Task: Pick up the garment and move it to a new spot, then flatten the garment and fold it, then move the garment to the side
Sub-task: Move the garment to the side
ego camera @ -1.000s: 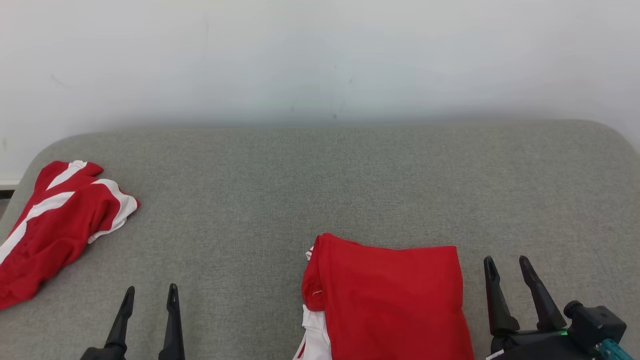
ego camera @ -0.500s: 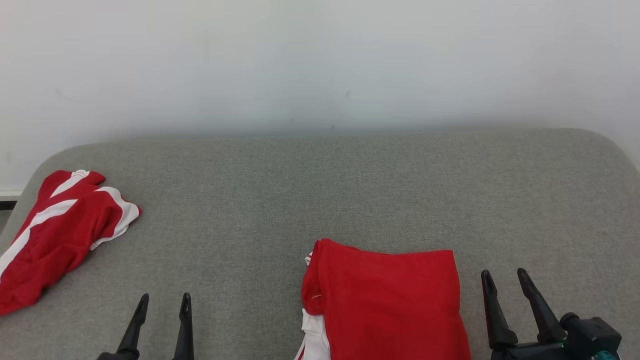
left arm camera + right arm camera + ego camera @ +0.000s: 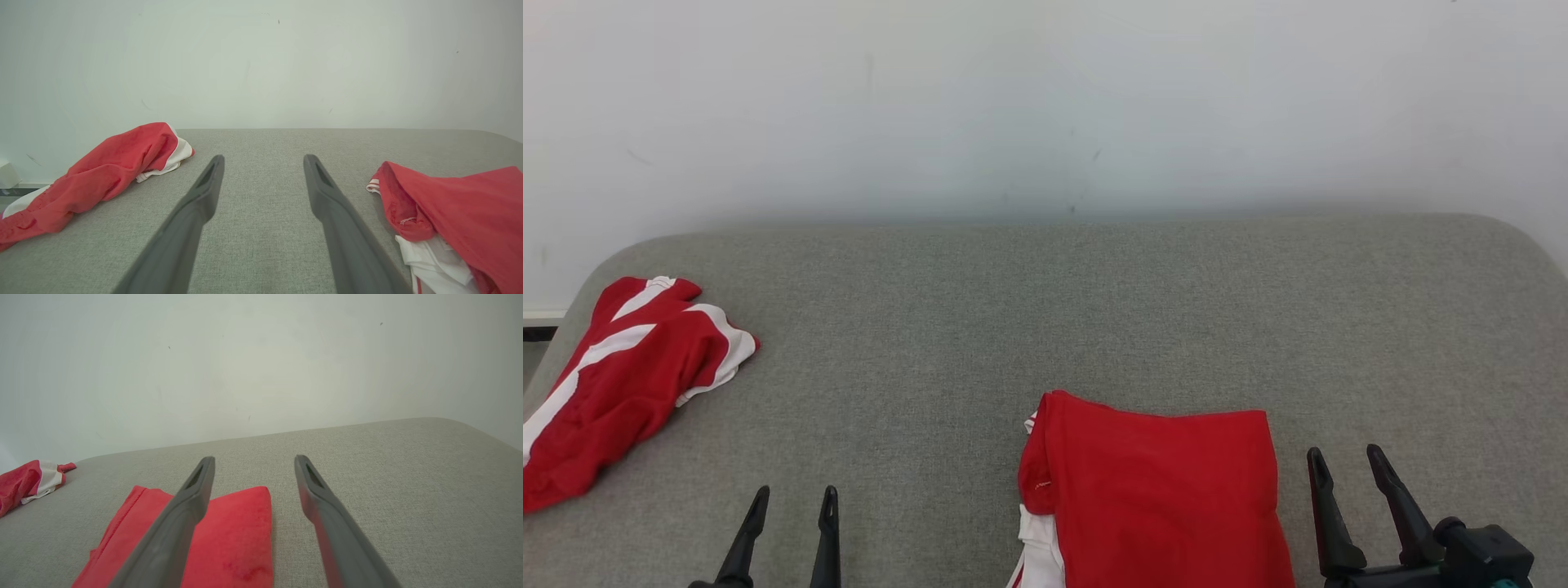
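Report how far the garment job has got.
Done: one red garment lies folded in a neat rectangle on the grey surface, beside the right gripper. In hand: nothing; the left gripper and the right both stand open and empty. Left: whether the folded piece is at its side spot I cannot tell; the crumpled red-and-white garment at the surface's left edge lies unfolded.

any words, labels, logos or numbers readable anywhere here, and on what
No readable text anywhere.
folded red garment: a pale speck at its left fold, too small to read.
crumpled red and white garment: white stripes, no lettering visible.
grey surface and wall: plain.
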### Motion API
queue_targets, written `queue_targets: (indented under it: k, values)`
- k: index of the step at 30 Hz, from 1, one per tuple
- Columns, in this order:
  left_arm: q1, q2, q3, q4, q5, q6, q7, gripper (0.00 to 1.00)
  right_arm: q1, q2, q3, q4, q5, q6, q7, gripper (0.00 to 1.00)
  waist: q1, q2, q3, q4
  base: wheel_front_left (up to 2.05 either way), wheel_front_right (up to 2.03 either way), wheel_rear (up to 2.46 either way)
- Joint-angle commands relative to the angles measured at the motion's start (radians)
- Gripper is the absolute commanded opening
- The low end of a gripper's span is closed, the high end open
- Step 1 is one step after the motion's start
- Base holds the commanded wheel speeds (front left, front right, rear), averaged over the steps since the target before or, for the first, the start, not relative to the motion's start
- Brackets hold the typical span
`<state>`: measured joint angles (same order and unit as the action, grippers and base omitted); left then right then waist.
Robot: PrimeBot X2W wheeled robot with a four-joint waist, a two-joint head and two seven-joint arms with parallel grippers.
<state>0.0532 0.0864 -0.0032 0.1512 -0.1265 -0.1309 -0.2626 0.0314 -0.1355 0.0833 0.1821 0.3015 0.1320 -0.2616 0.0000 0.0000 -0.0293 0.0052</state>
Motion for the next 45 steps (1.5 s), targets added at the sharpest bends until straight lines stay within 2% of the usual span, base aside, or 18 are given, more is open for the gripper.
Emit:
queue_targets:
  k: [1, 15, 24, 31, 45]
  values:
    - [0.010, 0.002, 0.001, -0.001, -0.009, 0.001, -0.003, 1.00, 0.010, 0.002, -0.002, 0.001, -0.006, -0.003, -0.005, 1.00, 0.0000, 0.0000, 0.001, -0.001, 0.00, 0.00, 0.00]
    - [0.003, -0.001, 0.002, 0.003, -0.004, 0.001, -0.003, 1.00, 0.009, -0.001, -0.012, 0.015, -0.010, -0.003, -0.004, 1.00, 0.0000, 0.0000, 0.006, 0.005, 0.00, 0.00, 0.00]
    - [-0.004, -0.009, -0.004, 0.003, -0.001, 0.001, -0.003, 1.00, -0.048, -0.017, -0.006, 0.086, -0.033, -0.003, 0.056, 1.00, 0.0000, 0.0000, 0.024, 0.018, 0.00, 0.00, 0.00]
    - [-0.022, -0.013, -0.013, 0.013, -0.003, 0.001, -0.003, 1.00, -0.107, -0.028, 0.020, 0.189, -0.030, -0.003, 0.097, 1.00, 0.0000, 0.0000, 0.049, 0.044, 0.00, 0.00, 0.00]
    - [-0.049, -0.014, -0.008, 0.023, 0.002, 0.001, -0.003, 1.00, -0.232, -0.019, 0.085, 0.487, -0.024, -0.003, 0.114, 1.00, 0.0000, 0.0000, 0.079, 0.067, 0.00, 0.00, 0.00]
